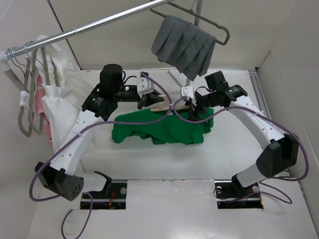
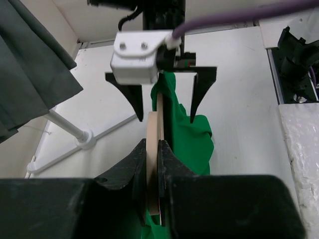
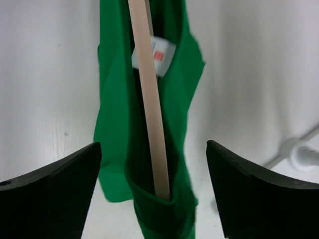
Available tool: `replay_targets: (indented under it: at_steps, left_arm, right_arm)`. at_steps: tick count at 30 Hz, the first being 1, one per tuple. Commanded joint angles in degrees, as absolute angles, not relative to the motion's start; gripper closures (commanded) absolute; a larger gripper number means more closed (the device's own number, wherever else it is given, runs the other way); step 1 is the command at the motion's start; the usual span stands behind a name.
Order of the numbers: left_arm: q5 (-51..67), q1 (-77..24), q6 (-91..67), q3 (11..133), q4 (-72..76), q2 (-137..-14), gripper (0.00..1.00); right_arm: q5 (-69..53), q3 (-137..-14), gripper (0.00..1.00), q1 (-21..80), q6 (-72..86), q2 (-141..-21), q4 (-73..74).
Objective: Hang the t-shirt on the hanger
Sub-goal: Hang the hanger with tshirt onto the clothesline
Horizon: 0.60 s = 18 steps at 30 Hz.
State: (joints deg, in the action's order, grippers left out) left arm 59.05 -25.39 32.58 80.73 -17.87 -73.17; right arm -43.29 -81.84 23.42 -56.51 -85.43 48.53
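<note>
At the far left we see white garments (image 1: 60, 94) and grey hangers (image 1: 25, 114) hanging from the metal rail (image 1: 99, 22). Next comes the left gripper (image 1: 144, 102), which our left wrist view shows clamped tight on the edge of the cream hanger (image 2: 153, 149). The hanger runs rightward from those fingers above the table (image 1: 164, 159), and its far end slips inside a fold of the green t-shirt (image 1: 159, 127). The t-shirt lies bunched at mid-table between the two arms, its white label (image 3: 154, 56) showing just beside the hanger. Over the t-shirt's right end we find the right gripper (image 1: 194, 110) with its jaws spread wide on either side of the hanger, gripping nothing. Above it, a grey pleated cloth (image 1: 184, 45) hangs from the rail.
</note>
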Motion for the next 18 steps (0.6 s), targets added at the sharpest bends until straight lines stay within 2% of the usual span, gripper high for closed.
replay_targets:
  at_steps: [1, 3, 4, 6, 7, 8, 12, 13, 16, 17, 18]
  left_arm:
    - [61.17, -25.22, 33.23, 82.62, -15.91, -69.61, 1.00]
    - [61.17, -25.22, 33.22, 82.62, -15.39, -69.09, 1.00]
    - [61.17, -25.22, 32.70, 82.62, -15.38, -69.08, 1.00]
    - [61.17, -25.22, 32.70, 82.62, -15.38, -69.08, 1.00]
    - [61.17, -25.22, 32.70, 82.01, -14.77, -69.08, 1.00]
    - [59.78, -25.22, 32.17, 82.00, -14.77, -69.08, 1.00]
    - [54.26, -25.22, 29.10, 79.20, -10.74, -67.16, 1.00]
    - [52.49, -25.22, 26.31, 77.36, -9.16, -66.63, 0.93]
    - [44.67, -25.22, 22.43, 73.50, -2.56, -64.17, 0.49]
    - [42.91, -25.22, 21.89, 72.69, -1.16, -63.64, 0.22]
    - [41.41, -25.22, 21.88, 71.90, 1.38, -62.59, 0.04]
  right_arm:
    - [-41.06, -85.25, 0.12, 24.70, -59.25, -85.25, 53.96]
    - [-38.50, -85.25, 0.18, 25.22, -57.32, -85.95, 51.43]
    - [-38.50, -84.73, 0.29, 25.22, -55.74, -86.57, 50.55]
    - [-39.11, -84.11, 0.58, 24.70, -53.97, -86.57, 48.01]
    - [-39.11, -83.59, 0.86, 24.70, -51.79, -86.57, 47.12]
    - [-39.89, -82.80, 0.98, 24.70, -50.55, -86.57, 46.07]
    - [-38.59, -79.19, 1.00, 24.18, -44.31, -83.33, 40.70]
    - [-37.37, -79.19, 1.00, 24.17, -43.17, -82.62, 40.17]
    - [-34.03, -79.19, 1.00, 23.47, -38.42, -80.16, 41.47]
    - [-34.01, -80.84, 1.00, 22.25, -37.71, -79.37, 42.01]
    - [-34.01, -81.64, 1.00, 22.24, -36.40, -79.37, 42.53]
